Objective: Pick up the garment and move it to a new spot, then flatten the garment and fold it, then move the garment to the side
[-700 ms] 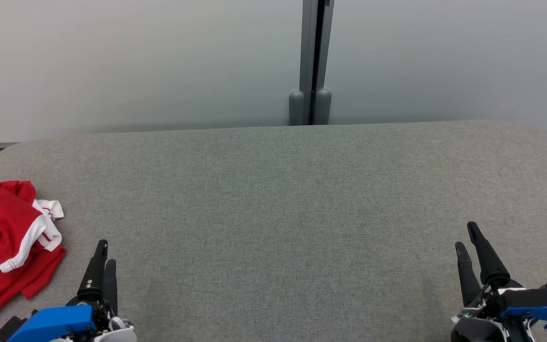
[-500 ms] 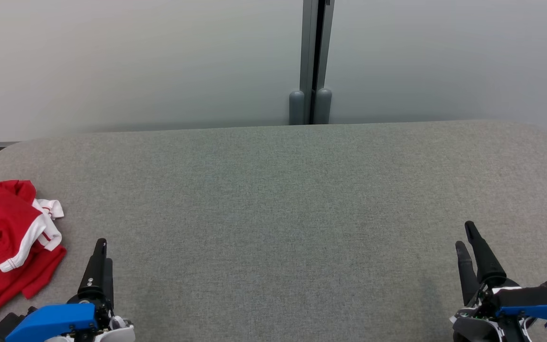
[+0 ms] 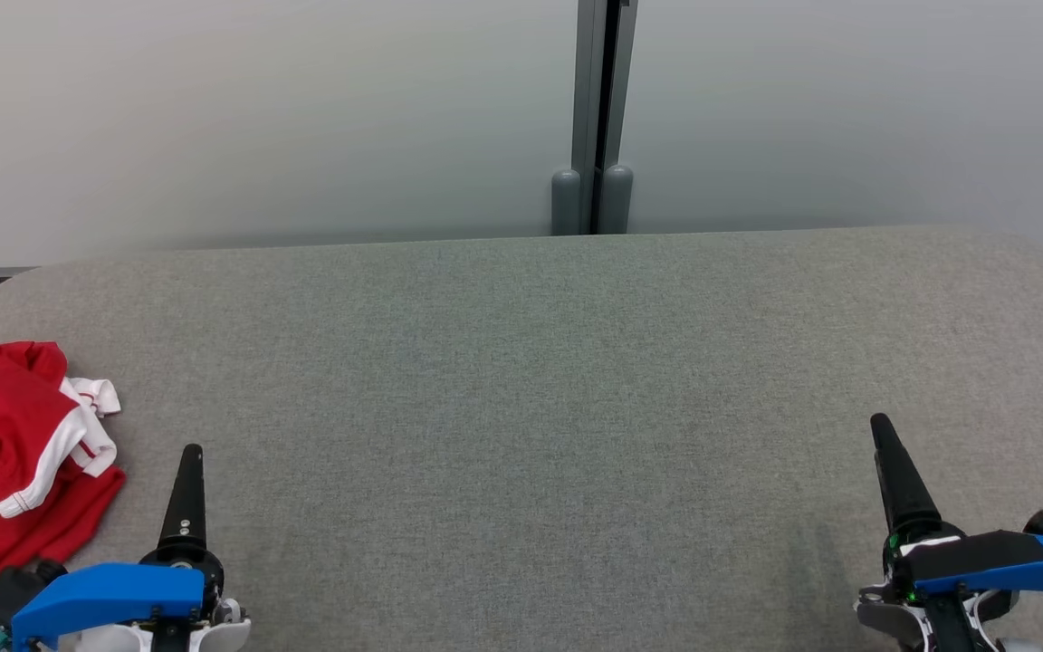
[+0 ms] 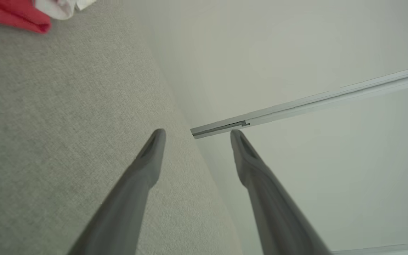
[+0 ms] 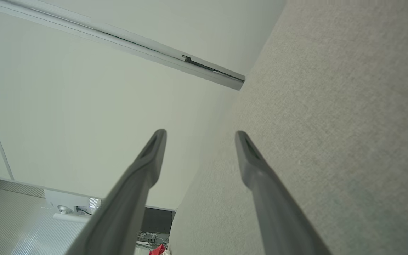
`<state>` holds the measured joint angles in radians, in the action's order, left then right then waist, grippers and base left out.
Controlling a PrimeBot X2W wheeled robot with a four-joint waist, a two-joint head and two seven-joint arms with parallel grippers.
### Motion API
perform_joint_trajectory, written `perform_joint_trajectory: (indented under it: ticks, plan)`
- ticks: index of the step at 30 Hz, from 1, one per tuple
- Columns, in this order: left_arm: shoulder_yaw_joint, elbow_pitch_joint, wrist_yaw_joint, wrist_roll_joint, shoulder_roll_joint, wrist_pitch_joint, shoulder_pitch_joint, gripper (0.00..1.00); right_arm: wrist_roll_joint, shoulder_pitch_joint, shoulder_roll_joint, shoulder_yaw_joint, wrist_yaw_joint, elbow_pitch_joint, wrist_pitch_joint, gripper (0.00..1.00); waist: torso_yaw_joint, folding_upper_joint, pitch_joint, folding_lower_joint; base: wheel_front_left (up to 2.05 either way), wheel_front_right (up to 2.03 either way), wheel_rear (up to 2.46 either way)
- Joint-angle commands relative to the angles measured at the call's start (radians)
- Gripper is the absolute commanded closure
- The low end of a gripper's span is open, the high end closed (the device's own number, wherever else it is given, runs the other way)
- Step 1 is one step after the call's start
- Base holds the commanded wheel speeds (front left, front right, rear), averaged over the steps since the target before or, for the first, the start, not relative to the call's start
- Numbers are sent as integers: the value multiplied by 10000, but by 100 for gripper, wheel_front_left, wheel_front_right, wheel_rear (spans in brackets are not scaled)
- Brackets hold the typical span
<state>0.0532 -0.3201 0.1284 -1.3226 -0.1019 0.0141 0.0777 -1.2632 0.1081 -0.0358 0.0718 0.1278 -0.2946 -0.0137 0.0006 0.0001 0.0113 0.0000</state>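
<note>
The garment (image 3: pixel 5 453) is red with white trim and lies crumpled at the left edge of the grey table (image 3: pixel 521 362). A corner of the garment (image 4: pixel 16 16) also shows at the top left of the left wrist view. My left gripper (image 3: pixel 191 450) hovers near the table's front, just right of the garment and apart from it. Its fingers stand open and empty, as the left wrist view shows for the left gripper (image 4: pixel 197 134). My right gripper (image 3: pixel 882 426) is at the front right, far from the cloth. It is open and empty too, clear in the right wrist view (image 5: pixel 200 134).
A pale wall (image 3: pixel 259 118) runs behind the table, with a grey vertical post (image 3: pixel 596 118) at its middle. The table has rounded back corners.
Both wrists have rolled, so each pair of fingers now lines up one over the other in the head view. The garment has not moved.
</note>
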Motion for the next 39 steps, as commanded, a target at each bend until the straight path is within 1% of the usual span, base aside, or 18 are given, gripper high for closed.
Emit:
perform_joint_trajectory:
  ticks: [1, 18, 30, 39]
  plan:
    - [-44, 60, 9, 460, -194, -133, 311, 0, 576, 370, -67, -31, 18, 105, 130, 0, -5, -1, 6, 0, 0, 0, 0]
    - [-708, -264, 15, 3539, -583, -775, 288, 0, 4226, 444, -96, 31, 24, -210, 771, 0, -63, -1, 54, 0, 0, 0, 0]
    - [-809, -124, 18, 5373, -728, -1165, 296, 0, 6002, 503, -114, -117, 27, -74, 1169, 0, -73, -1, 99, 0, 0, 0, 0]
    - [-766, -156, 21, 6477, -731, -1430, 181, 0, 7158, 374, -125, -145, 27, 41, 1430, 0, -71, -1, 105, 0, 0, 0, 0]
